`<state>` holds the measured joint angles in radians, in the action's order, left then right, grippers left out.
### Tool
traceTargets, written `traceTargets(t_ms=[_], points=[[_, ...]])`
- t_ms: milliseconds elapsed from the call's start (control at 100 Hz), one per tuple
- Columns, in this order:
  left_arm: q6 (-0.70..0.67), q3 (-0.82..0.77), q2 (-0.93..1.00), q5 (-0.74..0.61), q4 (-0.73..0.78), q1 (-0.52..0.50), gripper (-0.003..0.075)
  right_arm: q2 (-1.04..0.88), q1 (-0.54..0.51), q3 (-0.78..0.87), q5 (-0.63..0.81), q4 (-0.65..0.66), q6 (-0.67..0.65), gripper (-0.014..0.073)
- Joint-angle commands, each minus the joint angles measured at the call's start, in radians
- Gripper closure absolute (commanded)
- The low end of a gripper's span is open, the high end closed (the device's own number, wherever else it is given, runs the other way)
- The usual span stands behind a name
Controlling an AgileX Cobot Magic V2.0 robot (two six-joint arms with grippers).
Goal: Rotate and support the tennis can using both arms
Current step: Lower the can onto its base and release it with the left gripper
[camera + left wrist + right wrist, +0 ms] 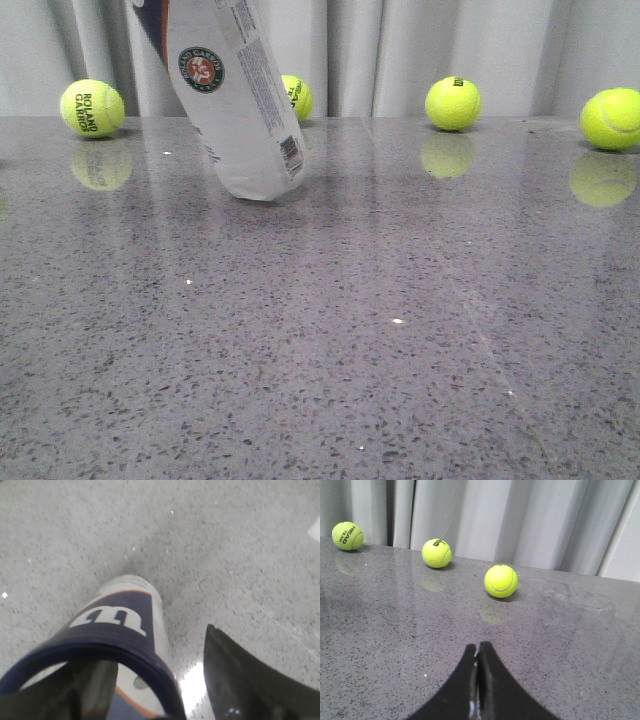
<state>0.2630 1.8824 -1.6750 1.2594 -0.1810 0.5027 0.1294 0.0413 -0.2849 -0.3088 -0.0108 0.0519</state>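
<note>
The tennis can (235, 100) is a white tube with a Roland Garros emblem and a barcode. It leans up to the left, its lower end at the table surface and its top out of the front view. In the left wrist view its navy end band and open rim (112, 625) sit between the fingers of my left gripper (155, 652). The jaws stand part open: one finger shows dark behind the can wall, and the other finger (240, 680) stands clear of the rim by a visible gap. My right gripper (477, 646) is shut and empty, low over bare table, far from the can.
Several yellow tennis balls lie along the table's far edge by the grey curtain: one ball at the left (92, 108), one behind the can (296, 97), one further right (453, 103) and one at the far right (611, 118). Three balls (501, 581) lie ahead of the right gripper.
</note>
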Motion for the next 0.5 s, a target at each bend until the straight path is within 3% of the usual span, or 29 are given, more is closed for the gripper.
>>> traceTargets(t_ms=[0, 490], points=[[-0.006, 0.078, 0.012, 0.021, -0.024, 0.009, 0.0344, 0.012, -0.004, -0.026, 0.086, 0.011, 0.007, 0.0662], [-0.006, 0.258, -0.118, 0.021, -0.163, 0.012, 0.0344, 0.012, -0.004, -0.026, 0.086, 0.011, 0.007, 0.0662]])
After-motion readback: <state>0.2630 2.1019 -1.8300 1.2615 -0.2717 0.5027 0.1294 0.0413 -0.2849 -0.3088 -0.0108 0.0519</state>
